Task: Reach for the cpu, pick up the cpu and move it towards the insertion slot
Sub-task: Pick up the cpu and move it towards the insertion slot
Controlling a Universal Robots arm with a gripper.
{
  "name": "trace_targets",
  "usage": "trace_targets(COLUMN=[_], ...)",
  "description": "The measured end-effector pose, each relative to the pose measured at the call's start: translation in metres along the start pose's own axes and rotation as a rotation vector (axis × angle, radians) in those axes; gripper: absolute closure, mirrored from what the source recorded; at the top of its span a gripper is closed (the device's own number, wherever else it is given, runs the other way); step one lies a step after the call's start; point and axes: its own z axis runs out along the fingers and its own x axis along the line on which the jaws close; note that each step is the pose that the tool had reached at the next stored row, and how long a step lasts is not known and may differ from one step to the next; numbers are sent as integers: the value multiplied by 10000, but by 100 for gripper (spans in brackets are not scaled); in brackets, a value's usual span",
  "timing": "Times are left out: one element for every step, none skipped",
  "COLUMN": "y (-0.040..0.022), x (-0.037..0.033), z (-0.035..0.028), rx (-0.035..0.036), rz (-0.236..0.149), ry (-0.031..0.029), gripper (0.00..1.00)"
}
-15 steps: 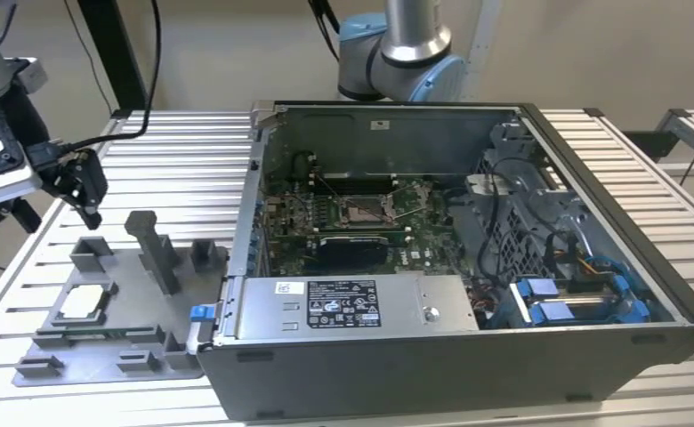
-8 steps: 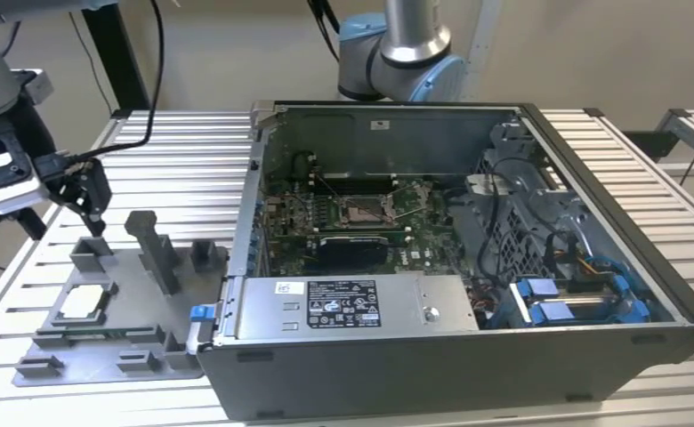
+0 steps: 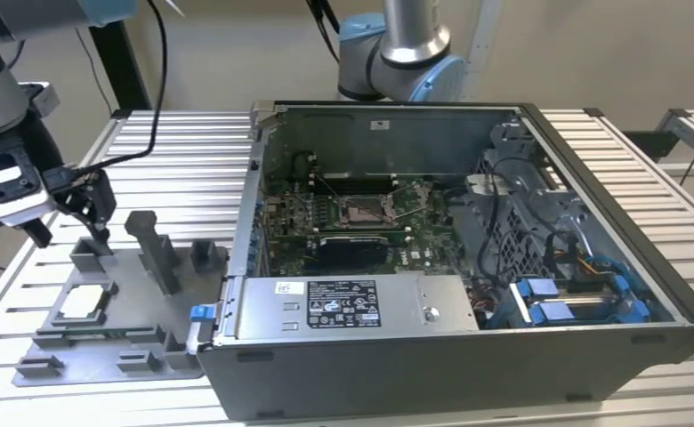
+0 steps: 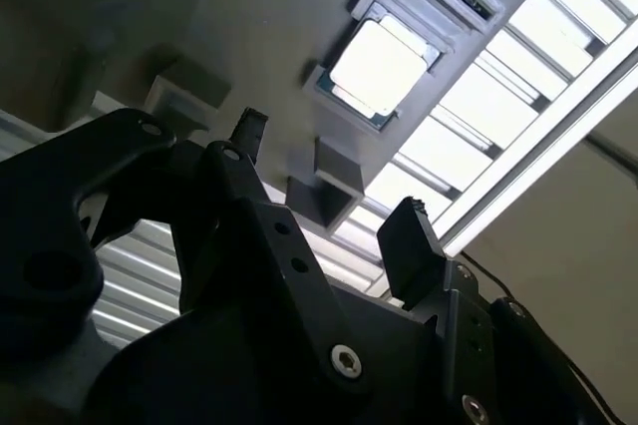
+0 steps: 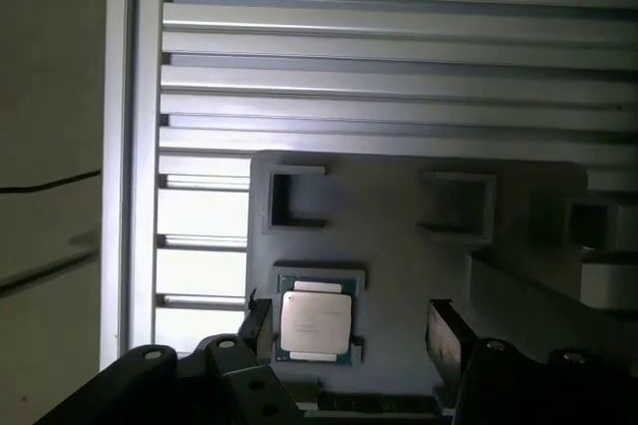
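The reach is in hand: the gripper (image 3: 68, 233), fingers apart, hovers over the cpu (image 5: 315, 323) in its grey holder (image 3: 116, 363) at the exterior view's left. A grasp likely calls for a square descent astride the chip's edges.

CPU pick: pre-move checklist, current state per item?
1. Claw open, nothing between its fingers: ok.
2. CPU lying flat in its recess on the grey fixture: ok.
3. Claw touching CPU: not ok; it hangs above, apart.
4. Claw centred over CPU: not ok; in the first wrist view the CPU appears closer to one finger.
5. Insertion slot ready to receive: cannot tell.
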Motion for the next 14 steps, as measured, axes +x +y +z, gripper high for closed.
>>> trace_targets(y=[-1, -1, -2, -3, -6, -14, -23, -31, -37, -43, -49, -58, -67, -75], x=[0, 0, 1, 1, 1, 2, 3, 3, 3, 3, 4, 6, 9, 11], z=[13, 28, 40, 53, 66, 75, 84, 94, 104, 115, 127, 141, 154, 167], rx=[2, 5, 8, 10, 10, 11, 12, 12, 14, 15, 17, 18, 18, 17], rz=[0, 0, 1, 3, 5, 9, 18, 26, 33, 39, 46, 52, 57, 62], ry=[2, 6, 12, 15, 18, 25, 34, 45, 57, 65, 70, 73, 73, 72], gripper=[0, 0, 0, 0, 0, 0, 0, 0, 0, 0, 0, 0, 0, 0])
